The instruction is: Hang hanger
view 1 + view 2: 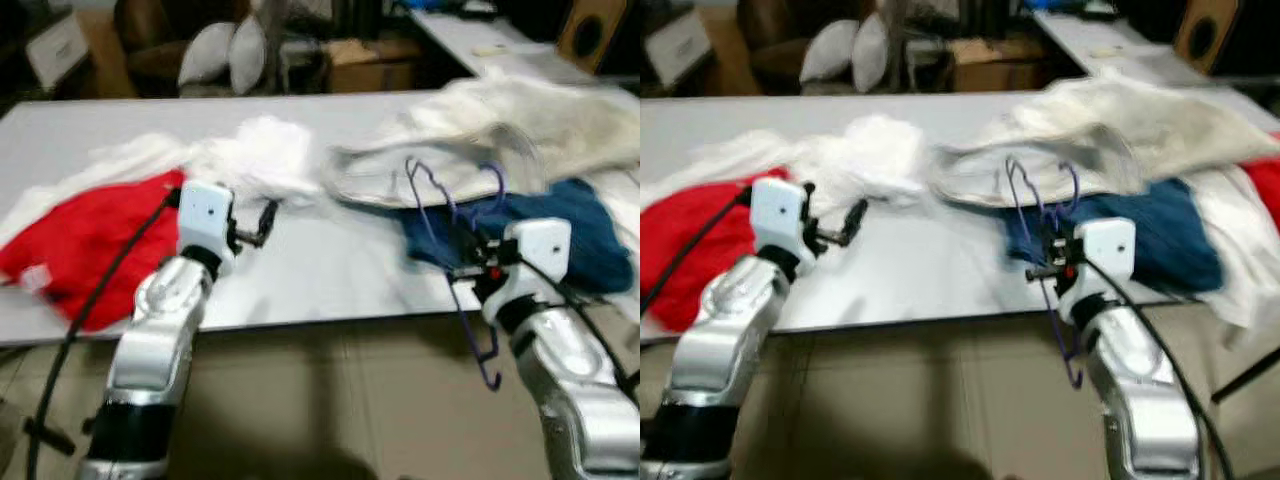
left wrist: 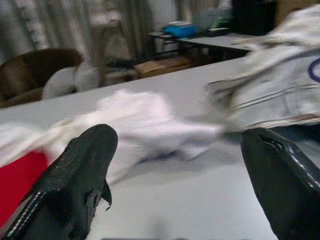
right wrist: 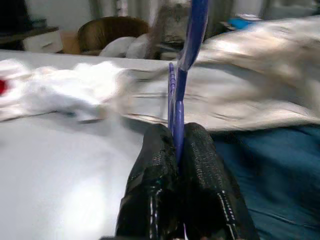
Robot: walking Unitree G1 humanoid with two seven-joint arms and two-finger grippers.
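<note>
1. Purple wire hanger (image 1: 452,250): one, pinched between the closed fingers of the right end effector (image 3: 177,150), at the near edge of the desk (image 1: 330,280).
2. Long axis roughly upright, one shoulder end dangling below the desk edge.
3. Left end effector (image 2: 175,170): spread wide, holding nothing, well apart to the left.
4. Behind: blue garment (image 1: 570,230), pale garment (image 1: 500,130), white cloth (image 1: 255,150), red cloth (image 1: 90,240).

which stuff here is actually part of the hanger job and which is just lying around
Part of the job:
- blue hanger, clamped in the right tool
- left tool, open over the table

Just lying about:
- red garment
- white cloth
- cream garment
- dark blue garment
- pillows behind the table
</note>
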